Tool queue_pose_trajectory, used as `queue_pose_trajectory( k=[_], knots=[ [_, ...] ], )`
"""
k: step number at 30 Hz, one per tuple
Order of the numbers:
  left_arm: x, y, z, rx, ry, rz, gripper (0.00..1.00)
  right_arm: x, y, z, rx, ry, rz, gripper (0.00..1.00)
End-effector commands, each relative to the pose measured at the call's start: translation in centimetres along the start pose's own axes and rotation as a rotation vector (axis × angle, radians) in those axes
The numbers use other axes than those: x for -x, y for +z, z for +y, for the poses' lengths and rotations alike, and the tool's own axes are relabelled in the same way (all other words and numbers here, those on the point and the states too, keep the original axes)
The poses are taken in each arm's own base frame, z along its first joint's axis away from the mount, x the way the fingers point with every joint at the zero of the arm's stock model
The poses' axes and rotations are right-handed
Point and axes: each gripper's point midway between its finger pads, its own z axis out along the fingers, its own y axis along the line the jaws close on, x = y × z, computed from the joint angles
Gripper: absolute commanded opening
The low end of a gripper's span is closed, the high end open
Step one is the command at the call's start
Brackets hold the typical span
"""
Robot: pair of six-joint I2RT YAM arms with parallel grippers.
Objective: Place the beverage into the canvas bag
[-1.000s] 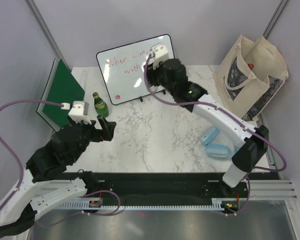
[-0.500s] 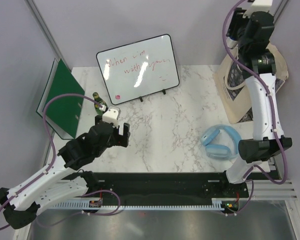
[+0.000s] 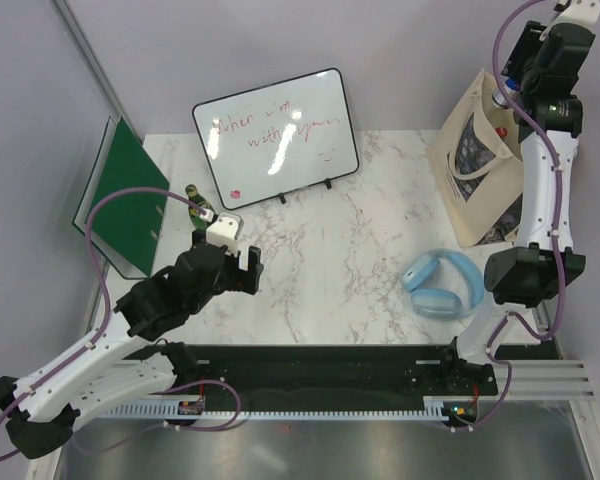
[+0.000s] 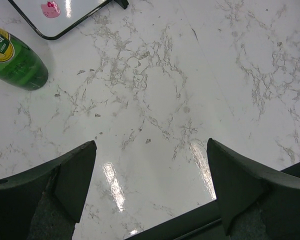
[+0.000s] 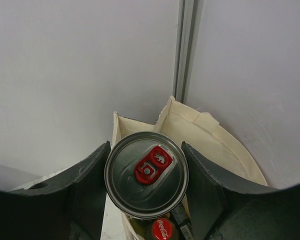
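Top external view: the right tool (image 3: 507,92) hangs above the canvas bag (image 3: 470,175) at the right edge of the counter (image 3: 320,250). The left tool (image 3: 242,268) is well apart, near a green bottle (image 3: 194,196).

Left wrist view: the left tool's jaws are spread wide and hold nothing.

Right wrist view: the right tool clamps a can (image 5: 146,172) on its side, long axis roughly horizontal. The bag mouth lies directly below.

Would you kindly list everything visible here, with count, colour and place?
canvas bag: one, cream, far right corner
can: one, silver with red tab, above the bag's mouth
Coca-Cola cap: one, red, inside the bag
whiteboard: one, white, far centre
bottle: one, green, beside whiteboard
folder: one, green, left edge
headphones: one pair, light blue, near right
table: one, white marble
left gripper: one, black, open, above table
right gripper: one, black, shut on can
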Motion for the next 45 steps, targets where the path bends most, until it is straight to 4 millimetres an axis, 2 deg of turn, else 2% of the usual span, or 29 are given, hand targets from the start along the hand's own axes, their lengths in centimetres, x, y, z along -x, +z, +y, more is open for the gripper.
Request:
queue_pose_trajectory(
  k=[1, 5, 13, 14, 16, 17, 19, 20, 22, 24, 25, 26, 32, 34, 37, 43, 45],
  knots=[
    [0.7, 0.2, -0.3, -0.019, 0.025, -0.033, 0.98, 2.5, 2.1, 0.2, 0.045, 0.070, -0.116, 0.00],
    [0.7, 0.4, -0.3, -0.015, 0.033, -0.030, 0.98, -0.5, 5.2, 0.8, 0.065, 0.067, -0.098, 0.00],
    [0.5, 1.0, -0.4, -0.009, 0.047, -0.010, 0.98, -4.7, 9.0, 1.6, 0.108, 0.077, -0.091, 0.00],
    [0.5, 1.0, -0.3, -0.006, 0.048, -0.010, 0.98, -6.0, 9.5, 1.8, 0.111, 0.082, -0.069, 0.00],
    [0.5, 1.0, -0.1, 0.001, 0.043, -0.012, 0.98, -6.8, 10.1, 1.9, 0.118, 0.085, -0.072, 0.00],
    [0.5, 1.0, 0.0, 0.006, 0.040, -0.014, 0.98, -8.4, 10.4, 2.0, 0.119, 0.084, -0.048, 0.00],
    [0.6, 1.1, 0.2, 0.009, 0.037, -0.016, 0.98, -9.7, 10.7, 1.7, 0.107, 0.080, -0.037, 0.00],
    [0.6, 1.1, 0.2, 0.010, 0.035, -0.017, 0.98, -11.0, 11.0, 1.7, 0.107, 0.076, -0.020, 0.00],
    [0.7, 1.1, 0.2, 0.006, 0.034, -0.018, 0.98, -11.8, 11.3, 1.7, 0.110, 0.076, -0.020, 0.00],
    [0.6, 1.2, 0.2, 0.007, 0.034, -0.013, 0.98, -13.7, 11.8, 1.8, 0.115, 0.072, 0.014, 0.00],
    [0.6, 1.2, 0.2, 0.001, 0.030, -0.014, 0.98, -14.0, 11.8, 1.9, 0.119, 0.079, 0.020, 0.00],
    [0.7, 1.3, 0.1, -0.002, 0.030, -0.014, 0.98, -15.4, 12.0, 2.1, 0.124, 0.083, 0.042, 0.00],
    [0.8, 1.3, 0.4, -0.002, 0.016, -0.012, 0.98, -18.6, 11.9, 2.8, 0.160, 0.111, 0.087, 0.00],
    [0.9, 1.2, 0.4, -0.007, 0.012, -0.018, 0.98, -18.9, 11.8, 2.8, 0.162, 0.111, 0.088, 0.00],
    [0.8, 1.3, 0.4, -0.007, 0.011, -0.017, 0.98, -17.4, 11.5, 1.9, 0.122, 0.082, 0.054, 0.00],
    [0.9, 1.2, 0.3, -0.013, 0.009, -0.018, 0.98, -11.6, 10.4, 0.1, 0.042, 0.039, -0.049, 0.00],
    [0.9, 1.1, 0.3, -0.014, 0.007, -0.023, 0.98, -10.7, 10.2, -0.4, 0.021, 0.025, -0.054, 0.00]
  ],
)
